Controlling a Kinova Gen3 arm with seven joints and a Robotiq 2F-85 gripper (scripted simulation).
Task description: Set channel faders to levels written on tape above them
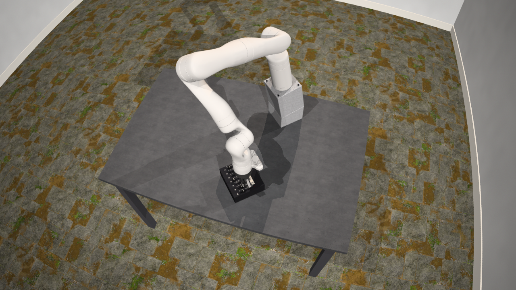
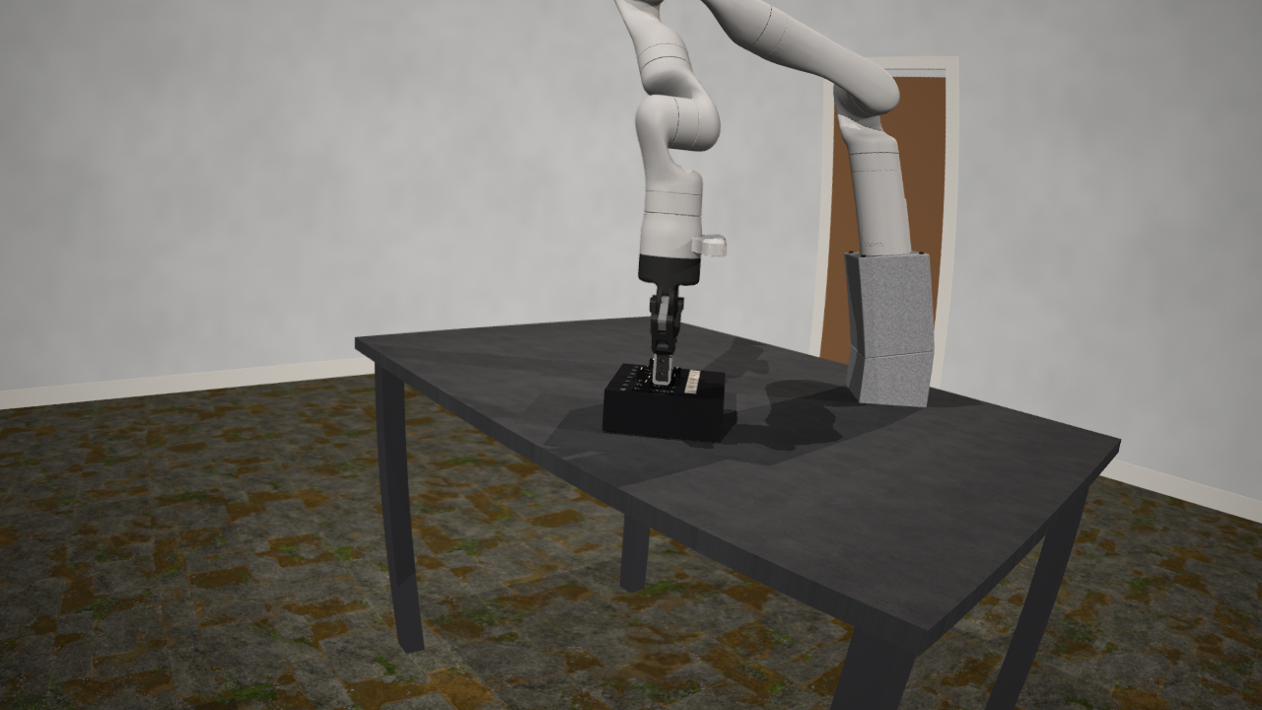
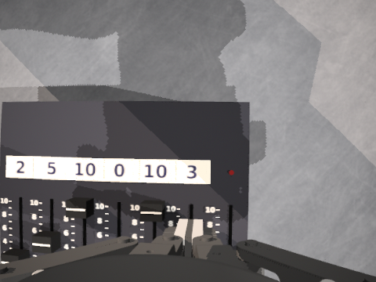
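Observation:
The black lighting desk (image 1: 240, 196) (image 2: 657, 416) (image 3: 157, 131) stands on its feet on the table. Its white tape (image 3: 106, 168) reads 2, 5, 10, 0, 10, 3. The third fader cap (image 3: 78, 209) and the fifth fader cap (image 3: 153, 211) sit near 10. The second cap (image 3: 44, 241) is about halfway. My gripper (image 1: 248, 183) (image 2: 664, 371) (image 3: 190, 236) is shut, pointing straight down with its tips in the sixth channel's slot, under the 3. It hides that cap. The fourth cap and the master cap are hidden too; only the top of the master slot (image 3: 230, 222) shows.
The dark table (image 1: 162, 119) (image 2: 794, 476) carries only the desk and the arm's grey pedestal (image 1: 286, 104) (image 2: 886, 326) at the back. The desk stands near the table's front edge. A small red dot (image 3: 231, 172) marks the desk's right end.

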